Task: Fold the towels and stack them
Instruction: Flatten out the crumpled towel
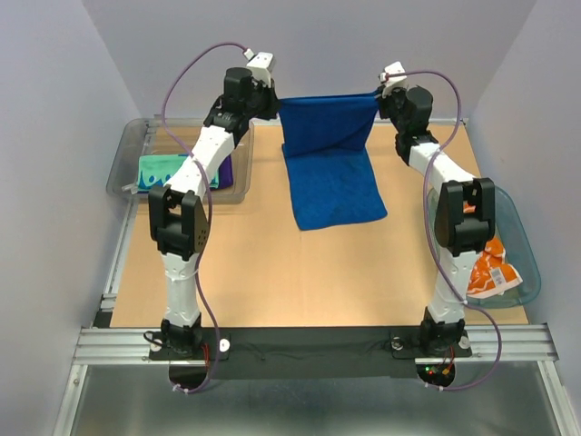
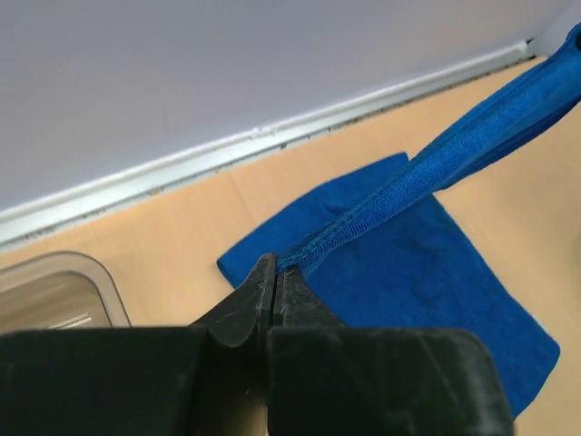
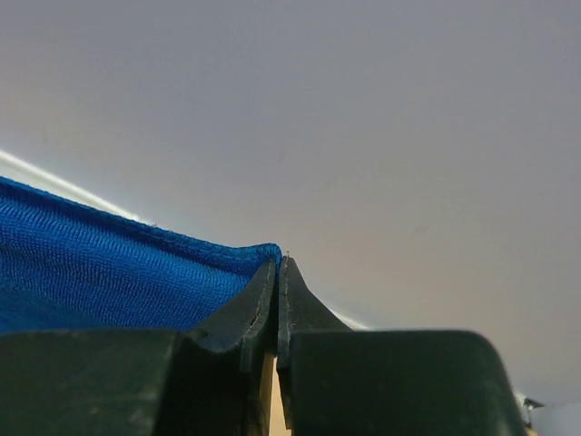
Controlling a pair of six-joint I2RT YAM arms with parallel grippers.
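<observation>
Left hand and right hand are pinched closed, high and far forward.

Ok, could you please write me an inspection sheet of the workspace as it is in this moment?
Surface: tan table, flat, no stains seen.
Job's things: blue towel lifted by its two far corners, near half lying on the table. Mint green towel and purple towel inside the grey bin at left. White and orange towel inside the teal basket at right.
Clutter: nothing seen.
Grippers: left gripper and right gripper each shut on a corner of the blue towel.
Cables: purple cables loop along both arms, clear of the towel.
Surroundings: plain grey walls on three sides.
</observation>
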